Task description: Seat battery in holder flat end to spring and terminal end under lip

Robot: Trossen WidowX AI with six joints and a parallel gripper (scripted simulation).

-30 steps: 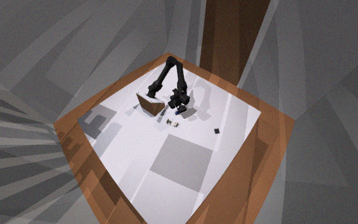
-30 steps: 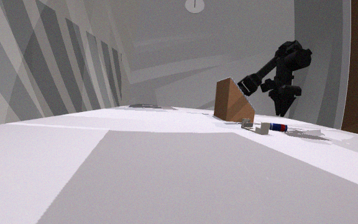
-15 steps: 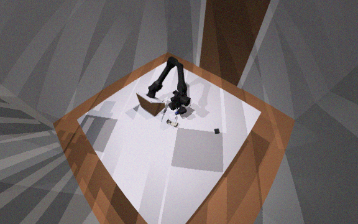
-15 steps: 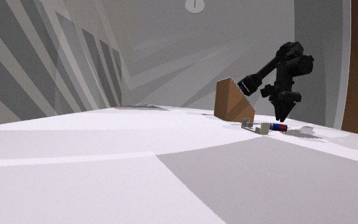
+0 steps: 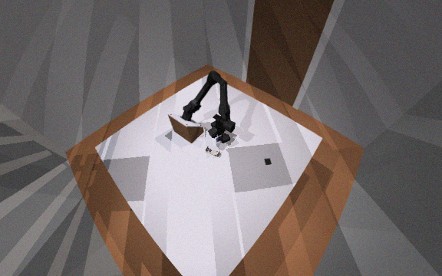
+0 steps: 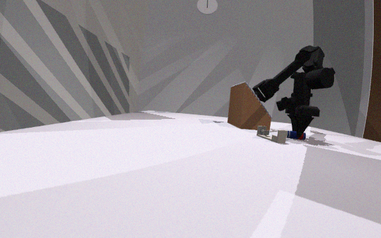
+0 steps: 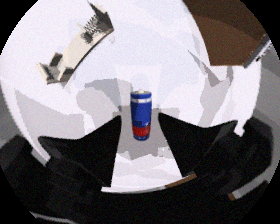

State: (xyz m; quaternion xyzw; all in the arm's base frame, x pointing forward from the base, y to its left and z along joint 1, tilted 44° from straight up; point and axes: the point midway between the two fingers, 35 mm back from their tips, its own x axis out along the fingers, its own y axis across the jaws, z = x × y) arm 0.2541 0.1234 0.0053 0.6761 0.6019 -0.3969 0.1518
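Observation:
The battery (image 6: 291,134) (image 7: 141,107), blue with a red band, lies on its side on the table. In the wrist view its silver end with a small nub points up the picture and its red end is nearer the gripper. My gripper (image 6: 299,135) (image 7: 139,117) points down over it, part-way open, with a fingertip on each side and gaps between. The cream holder (image 5: 213,152) (image 6: 279,137) (image 7: 80,49) stands apart from the battery, empty, at the upper left of the wrist view. Its coil spring (image 7: 95,26) is at the upper end; upright walls are at the other.
A brown wedge-shaped block (image 5: 184,129) (image 6: 247,109) (image 7: 223,42) stands close behind the holder, beside the arm's base. A small black square (image 5: 268,162) lies on the table to the right in the top view. The table has a brown border (image 5: 113,226).

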